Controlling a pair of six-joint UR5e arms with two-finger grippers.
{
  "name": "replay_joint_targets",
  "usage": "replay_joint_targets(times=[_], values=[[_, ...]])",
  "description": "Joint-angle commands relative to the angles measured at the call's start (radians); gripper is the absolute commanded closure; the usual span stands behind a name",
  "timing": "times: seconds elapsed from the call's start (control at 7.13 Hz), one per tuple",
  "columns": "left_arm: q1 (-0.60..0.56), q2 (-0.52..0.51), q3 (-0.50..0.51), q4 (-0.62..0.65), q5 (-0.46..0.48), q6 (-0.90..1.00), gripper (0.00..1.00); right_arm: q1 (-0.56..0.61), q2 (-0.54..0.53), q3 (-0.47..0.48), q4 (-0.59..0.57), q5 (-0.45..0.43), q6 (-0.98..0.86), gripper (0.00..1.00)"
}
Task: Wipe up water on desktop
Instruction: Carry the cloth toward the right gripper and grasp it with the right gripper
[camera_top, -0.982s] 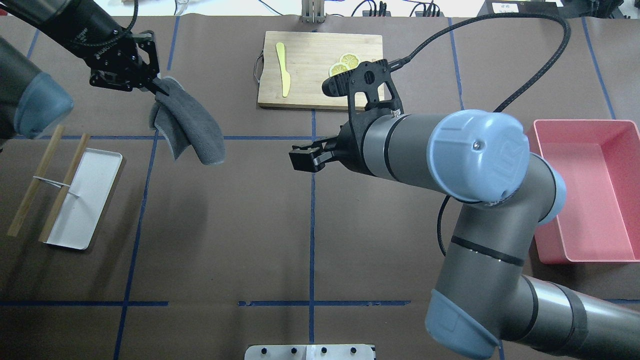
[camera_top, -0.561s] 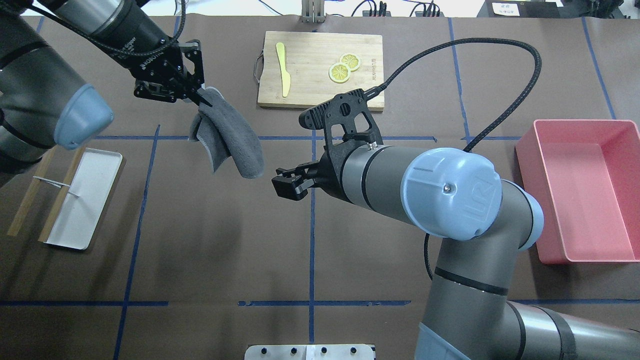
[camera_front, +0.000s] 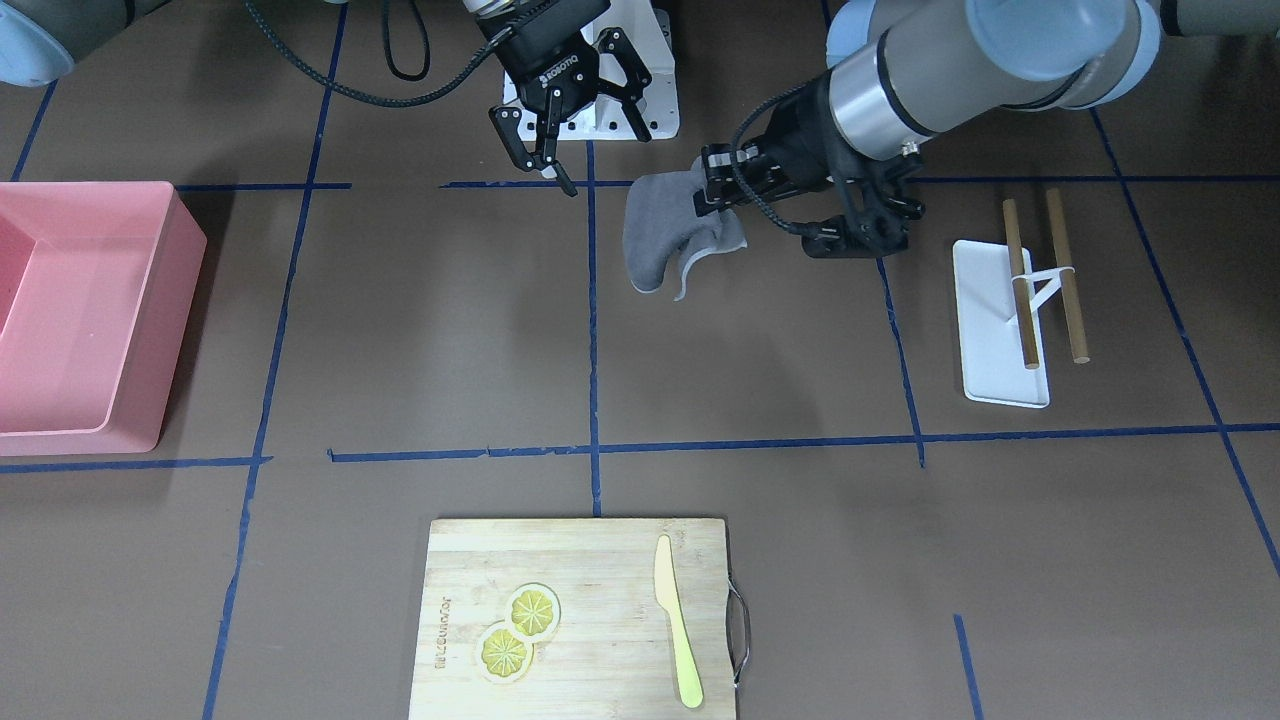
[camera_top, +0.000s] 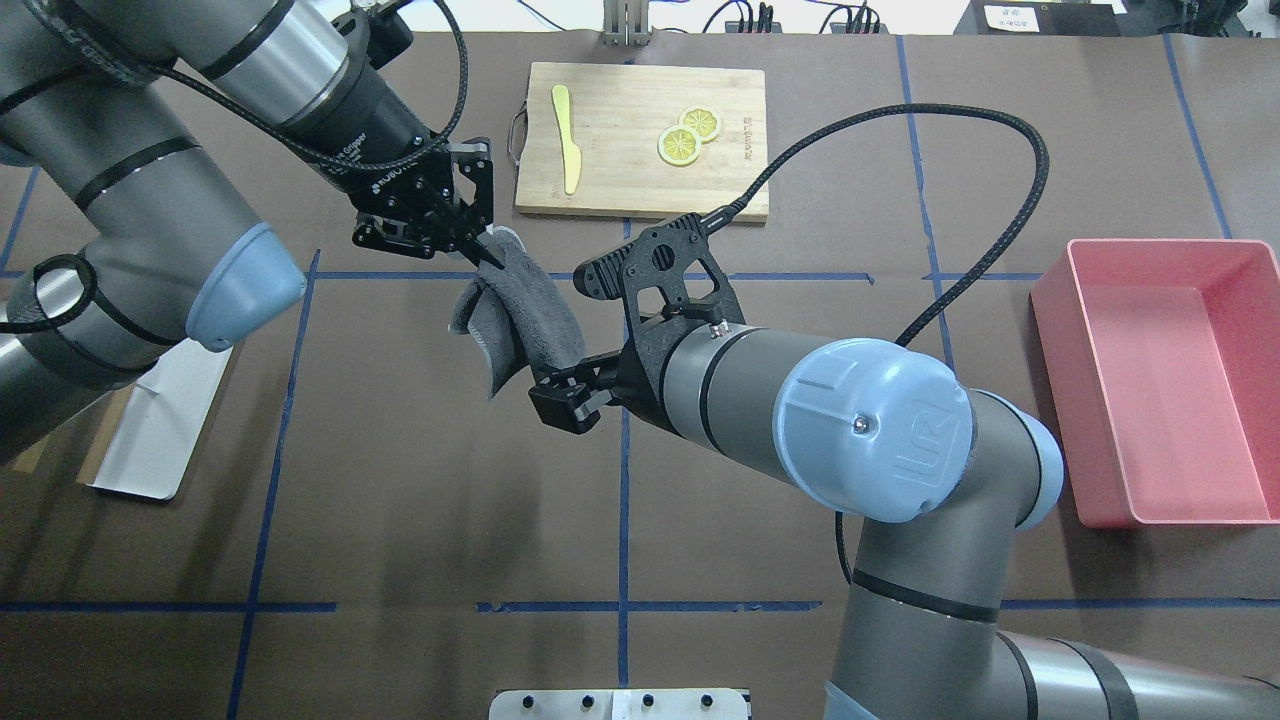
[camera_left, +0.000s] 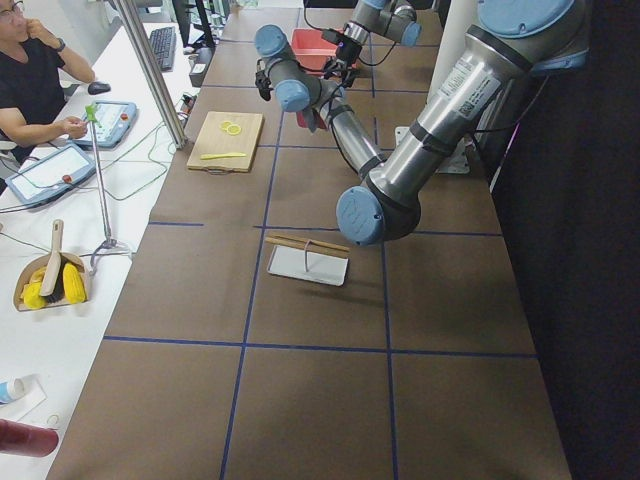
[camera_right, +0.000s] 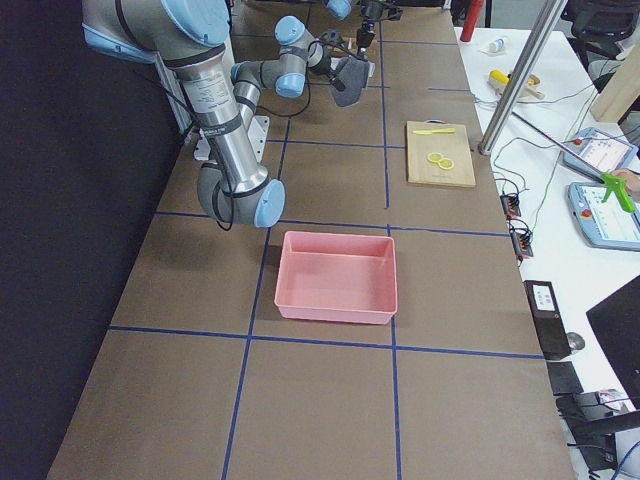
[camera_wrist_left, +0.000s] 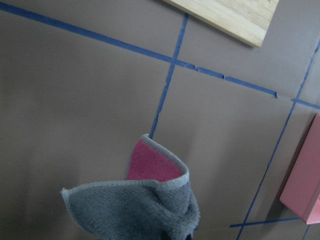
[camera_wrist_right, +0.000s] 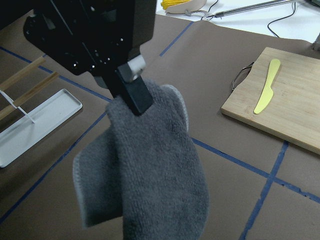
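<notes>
My left gripper (camera_top: 488, 255) is shut on the top edge of a grey cloth (camera_top: 525, 325), which hangs folded above the dark-brown desktop (camera_top: 400, 520) near the central tape cross. The left wrist view shows the cloth (camera_wrist_left: 145, 210) with a red inner face. My right gripper (camera_top: 560, 402) is open and empty, nearly level with my left gripper and just to its right. In the front view it (camera_front: 575, 150) stands apart from the cloth (camera_front: 665, 235). The right wrist view shows the cloth (camera_wrist_right: 160, 165) close up. I see no water patch on the desktop.
A wooden cutting board (camera_top: 640, 180) with a yellow knife (camera_top: 567, 140) and lemon slices (camera_top: 690, 135) lies at the far middle. A pink bin (camera_top: 1170, 400) stands at the right. A white tray (camera_front: 1000, 330) with two wooden sticks lies at the left.
My left arm has carried the cloth rightward to the table's middle. My right gripper has moved left and toward the near edge, and now sits beside the cloth.
</notes>
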Motion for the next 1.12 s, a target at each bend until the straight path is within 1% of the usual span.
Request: replay_joint_targets(times=[0.0,0.28,0.56,0.84,0.98], values=[[0.034,-0.041,-0.001,-0.012,0.001,-0.073,0.96,-0.002,0.001,-0.001,0.0,-0.002,0.003,0.02],[0.05,-0.055,-0.001,-0.013,0.004,-0.093,0.96,-0.007,0.0,-0.001,0.0,-0.002,0.003,0.02],[0.083,-0.068,-0.001,-0.015,0.051,-0.102,0.96,-0.014,-0.003,0.002,0.002,-0.003,0.003,0.03],[0.086,-0.068,-0.002,-0.015,0.055,-0.108,0.96,-0.042,-0.017,-0.025,0.112,-0.041,0.0,0.04],[0.086,-0.068,-0.001,-0.015,0.055,-0.108,0.96,-0.042,-0.017,-0.027,0.115,-0.044,-0.002,0.07]])
